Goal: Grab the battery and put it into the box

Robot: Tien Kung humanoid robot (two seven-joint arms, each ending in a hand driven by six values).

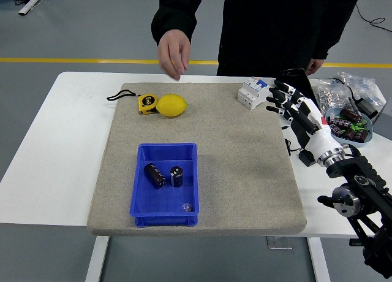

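A white table [43, 171] stands on a grey floor [79, 24] crossed by a yellow line [73, 60]. Most of the tabletop is covered by a square beige mat [245, 171] with a coarse, felt-like weave and rounded corners.

Taking the mat as landmark: on its near left part sits a blue box [164, 185], a shallow rectangular plastic tray with a thick rim. Inside it lie two batteries, dark glossy cylinders: one battery [155, 175] on its side at the left, a second battery [177, 176] just right of it. A small clear bit [187, 206] lies in the box's near right corner; what it is cannot be told.

At the mat's far left lies a yellow tape measure [147, 103] with a black strap, touching a smooth yellow lemon [172, 105]. At the mat's far right stands a white, blocky breaker [253, 92] with a blue switch.

Off the mat's right edge, the right hand [289, 101] hovers with black fingers spread and relaxed, holding nothing. Further right a round bowl [334, 118] holds more dark cylinders, with crinkled clear bags [355, 86] behind it.

Beyond the mat's far edge stands a person in black; one hand [174, 52] hangs, fingers loosely curled, above the mat's edge.
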